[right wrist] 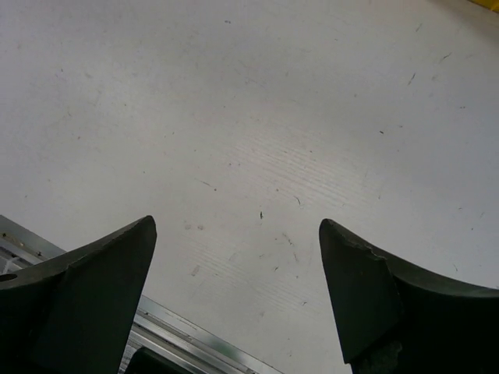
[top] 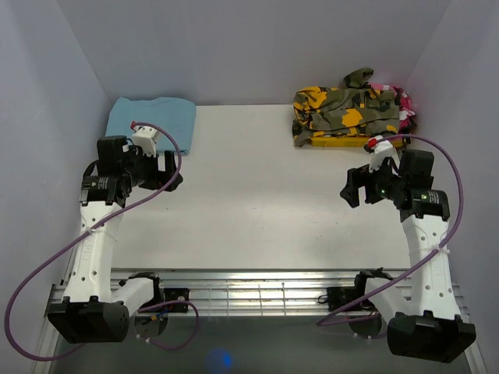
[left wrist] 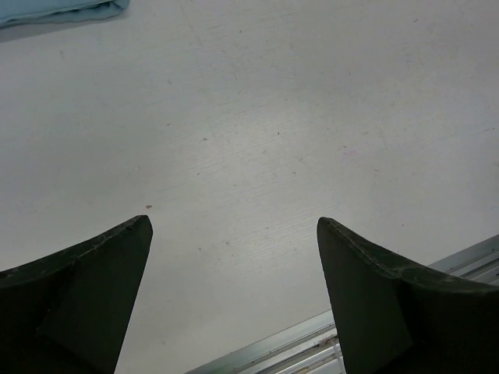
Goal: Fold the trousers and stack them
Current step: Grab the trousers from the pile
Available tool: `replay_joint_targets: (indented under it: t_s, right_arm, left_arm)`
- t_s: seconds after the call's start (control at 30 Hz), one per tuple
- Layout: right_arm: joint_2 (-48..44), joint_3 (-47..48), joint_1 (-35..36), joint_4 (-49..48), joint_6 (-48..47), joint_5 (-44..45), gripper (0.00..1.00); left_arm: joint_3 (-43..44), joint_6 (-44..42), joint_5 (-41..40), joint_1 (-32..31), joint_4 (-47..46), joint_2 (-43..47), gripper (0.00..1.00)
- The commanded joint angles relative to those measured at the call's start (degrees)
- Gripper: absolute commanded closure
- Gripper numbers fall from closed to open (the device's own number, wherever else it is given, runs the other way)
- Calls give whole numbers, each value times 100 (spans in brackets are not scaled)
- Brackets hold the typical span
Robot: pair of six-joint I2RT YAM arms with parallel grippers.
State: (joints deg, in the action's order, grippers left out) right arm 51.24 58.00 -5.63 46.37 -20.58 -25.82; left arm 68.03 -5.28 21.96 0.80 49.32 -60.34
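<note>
The trousers, in olive, orange-yellow and black camouflage, lie bunched in a folded pile at the table's back right corner. My right gripper hovers in front of that pile, apart from it, open and holding nothing. In the right wrist view only bare table shows between the fingers of the right gripper. My left gripper hangs over the left side of the table, far from the trousers. It is open too, and the left gripper has nothing between its fingers in the left wrist view.
A folded light blue cloth lies at the back left, its edge showing as the blue cloth in the left wrist view. A pink patterned garment peeks out behind the trousers. A metal rail runs along the near edge. Walls close in on three sides.
</note>
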Motion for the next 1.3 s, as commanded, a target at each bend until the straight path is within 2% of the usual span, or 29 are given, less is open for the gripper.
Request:
replay_joint_targets:
  t_s: [0.0, 0.07, 0.1, 0.2, 0.23, 0.3, 0.33, 0.37, 0.5, 0.57, 0.73, 0.87, 1.27]
  right_arm:
    - [578, 876, -26, -444, 492, -11, 10]
    - [1278, 1448, -26, -523, 572, 68, 10]
    - [1561, 2104, -35, -541, 616, 112, 10]
    - [2730, 3197, -79, -533, 853, 218, 10]
    - [3029, 3922, -105, -524, 984, 218, 10]
    - [3899, 4603, -201, -550, 1064, 253, 10]
    - [4180, 5259, -245, -567, 1134, 306, 10]
    - [4749, 5579, -341, -576, 1300, 376, 10]
    - [5877, 6679, -518, -874, 1600, 1235, 10]
    - [6430, 7153, -702, -936, 1583, 1317, 10]
    - [7012, 6998, -984, -1384, 1531, 1554, 10]
    - [7206, 6725, -1142, -1385, 1469, 1589, 10]
    - [7760, 6628, -1142, -1394, 1609, 1361, 8]
  left_arm:
    - [289, -79, 396, 17, 17, -48, 2]
    - [351, 52, 555, 17, -132, -179, 2]
    - [395, 105, 599, 17, -299, -224, 2]
    - [562, 308, 810, 17, -667, -391, 2]
    - [623, 369, 880, 17, -756, -426, 2]
    - [685, 413, 1003, 17, -1002, -531, 2]
    - [694, 431, 1004, 17, -1090, -558, 2]
    - [685, 440, 1012, 26, -1178, -576, 2]
    - [563, 466, 1030, 17, -1565, -672, 2]
    - [396, 466, 1083, 17, -1671, -708, 2]
    - [35, 642, 1162, 17, -1935, -769, 2]
    - [-176, 616, 1118, 17, -2031, -787, 2]
    - [-308, 695, 1197, 17, -2128, -927, 2]
